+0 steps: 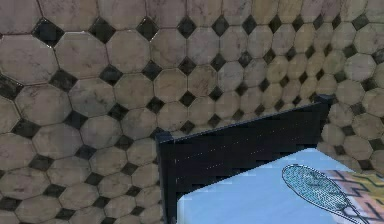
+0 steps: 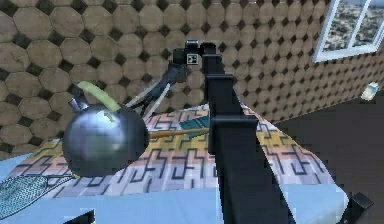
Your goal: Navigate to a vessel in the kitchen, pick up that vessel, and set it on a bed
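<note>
Arm side view: the gripper (image 2: 141,100) reaches down and toward the picture's left from the end of the dark arm (image 2: 236,150), its thin fingers (image 2: 160,88) running to the yellow-green handle (image 2: 94,95) of a round, silvery kettle (image 2: 104,142). The kettle shows against the patterned cover of the bed (image 2: 190,165). Whether it hangs clear of the cover or rests on it cannot be told, so neither can whether the gripper holds it. Beyond the bed stands a wall of octagonal stone tiles (image 2: 270,60), with a window (image 2: 352,26) at the upper right. In the forward view, the bed's dark end board (image 1: 235,150) and pale cover sit at the lower right.
</note>
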### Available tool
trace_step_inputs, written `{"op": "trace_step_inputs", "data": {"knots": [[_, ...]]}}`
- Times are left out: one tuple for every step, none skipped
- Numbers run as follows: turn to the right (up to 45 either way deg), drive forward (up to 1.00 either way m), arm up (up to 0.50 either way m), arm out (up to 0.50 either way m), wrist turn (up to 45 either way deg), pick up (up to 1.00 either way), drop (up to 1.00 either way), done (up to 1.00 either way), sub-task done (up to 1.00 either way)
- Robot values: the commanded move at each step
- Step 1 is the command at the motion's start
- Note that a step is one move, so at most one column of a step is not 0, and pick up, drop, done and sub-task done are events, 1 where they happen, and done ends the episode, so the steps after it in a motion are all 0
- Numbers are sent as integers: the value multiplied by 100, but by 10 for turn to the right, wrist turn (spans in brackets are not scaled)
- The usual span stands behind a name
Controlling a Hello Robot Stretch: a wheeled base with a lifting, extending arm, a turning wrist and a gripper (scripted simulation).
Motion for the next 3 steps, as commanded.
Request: {"op": "trace_step_inputs", "data": {"knots": [[0, 0, 0, 0, 450, 0, 0, 0, 0], [0, 0, 0, 0, 450, 0, 0, 0, 0], [0, 0, 0, 0, 210, 0, 0, 0, 0]]}}
